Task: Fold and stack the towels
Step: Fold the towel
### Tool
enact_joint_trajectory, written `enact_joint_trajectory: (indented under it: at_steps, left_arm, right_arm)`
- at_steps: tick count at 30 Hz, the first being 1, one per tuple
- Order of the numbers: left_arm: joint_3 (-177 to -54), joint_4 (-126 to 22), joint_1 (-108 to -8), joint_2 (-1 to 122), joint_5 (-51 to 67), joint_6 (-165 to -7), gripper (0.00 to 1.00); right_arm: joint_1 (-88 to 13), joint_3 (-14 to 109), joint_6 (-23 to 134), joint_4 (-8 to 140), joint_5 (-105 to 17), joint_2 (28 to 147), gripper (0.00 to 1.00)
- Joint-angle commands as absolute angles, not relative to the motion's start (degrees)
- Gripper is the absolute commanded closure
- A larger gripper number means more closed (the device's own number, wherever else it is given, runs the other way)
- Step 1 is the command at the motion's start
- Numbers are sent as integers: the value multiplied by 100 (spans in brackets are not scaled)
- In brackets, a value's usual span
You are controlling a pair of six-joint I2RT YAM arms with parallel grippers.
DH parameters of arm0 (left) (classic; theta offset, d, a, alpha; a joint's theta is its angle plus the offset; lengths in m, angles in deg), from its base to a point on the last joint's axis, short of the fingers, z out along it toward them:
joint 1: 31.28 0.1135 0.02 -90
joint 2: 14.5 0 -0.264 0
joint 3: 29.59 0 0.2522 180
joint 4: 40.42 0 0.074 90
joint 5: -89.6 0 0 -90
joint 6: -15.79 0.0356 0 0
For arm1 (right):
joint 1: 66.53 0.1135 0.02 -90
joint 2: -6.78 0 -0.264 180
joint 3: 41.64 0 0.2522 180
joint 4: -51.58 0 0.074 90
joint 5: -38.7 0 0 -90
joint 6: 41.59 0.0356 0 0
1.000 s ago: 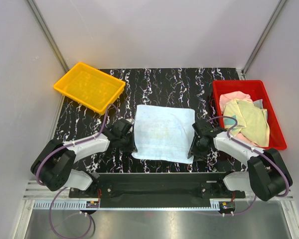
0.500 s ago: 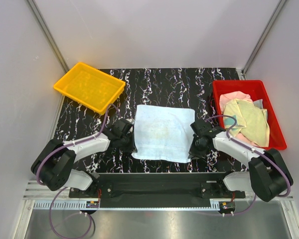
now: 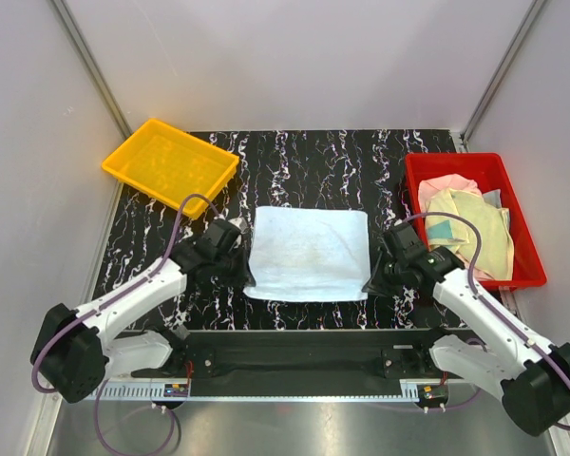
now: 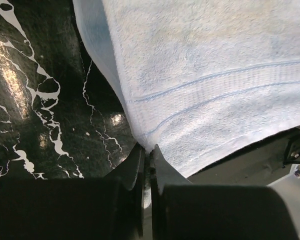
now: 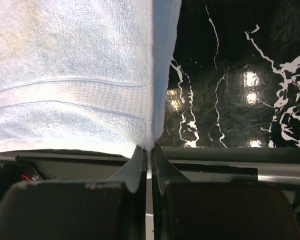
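Two near corners of the light blue towel (image 3: 309,252) are pinched, one in the left end effector (image 4: 147,150), one in the right end effector (image 5: 149,149), both clamped tight. It is spread mid-width by the table's (image 3: 304,161) near edge.

Overhead looks down; wrist views closely share towel (image 3: 309,255)

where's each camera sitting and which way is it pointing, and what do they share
top external: above and behind, looking down on the table; left arm and right arm show.
left wrist: on that arm, facing down its left fingers, shut on a near corner of the light blue towel.
right wrist: same, right fingers shut on the other near corner.
shared: all three show the towel.
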State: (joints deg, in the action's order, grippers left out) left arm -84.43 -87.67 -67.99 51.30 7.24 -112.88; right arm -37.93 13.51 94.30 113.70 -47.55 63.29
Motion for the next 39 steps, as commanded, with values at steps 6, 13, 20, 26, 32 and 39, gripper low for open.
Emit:
enact_joint_trajectory:
  at_steps: [6,13,20,26,32,39]
  left_arm:
    - [-9808,-9188,-6705,5762,936,-11157,100]
    - [-14014,-10442,-5670,8318,1121,-10348,100]
    - [-19298,-11001,-4851,10827,2532,-10872,100]
    - [-16199,-9330,-4815,9225,2913,-10946,100]
    - [-13321,-8706,-4964,8123,2940,-10489,100]
    - [-9927,-7985,-5289,7305,2448,-10453,100]
  right_arm:
    - [-3735,2799,8815,11175,-5339,6846,100]
    - [-4709,7226,7313,11350,-5711,10225,100]
    - [-5439,14393,6573,13264,-5263,13561,100]
    - [-5492,9619,6844,11027,-4919,11097,100]
    - [-5449,6278,6968,10507,-4498,9477,100]
    - [-5291,3112,7345,10357,-4365,9046,100]
